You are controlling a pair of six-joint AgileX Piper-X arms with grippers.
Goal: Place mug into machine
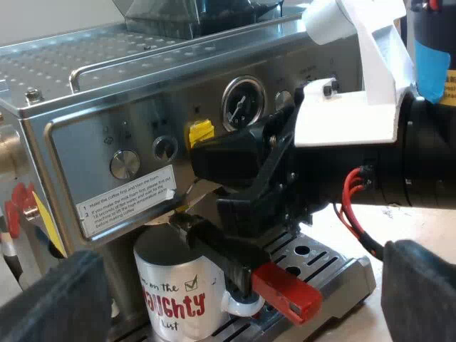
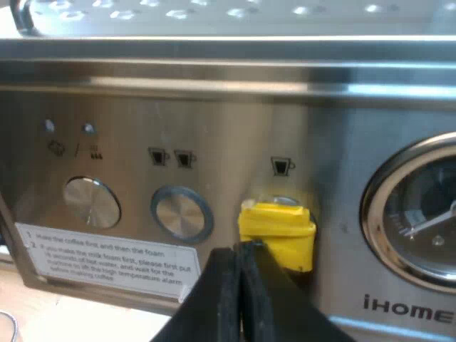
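A white mug (image 1: pixel 174 292) with red lettering stands on the espresso machine's drip tray (image 1: pixel 313 260), right under the locked-in metal holder, whose dark handle (image 1: pixel 221 253) ends in red (image 1: pixel 285 293). The wide-apart fingers (image 1: pixel 57 303) of my left gripper (image 1: pixel 239 299) frame the mug and hold nothing. My right gripper (image 1: pixel 206 153) reaches the machine's front panel above the mug. Its fingers are pressed together, and the tips of the gripper (image 2: pixel 239 251) touch a yellow cap (image 2: pixel 276 228) on a button.
The machine's steel front carries a pressure gauge (image 2: pixel 420 214), three round buttons (image 2: pixel 182 214) and a white instruction label (image 2: pixel 107 265). The bean hopper (image 1: pixel 192 14) sits on its top. The right arm's black body (image 1: pixel 370 171) hangs over the drip tray.
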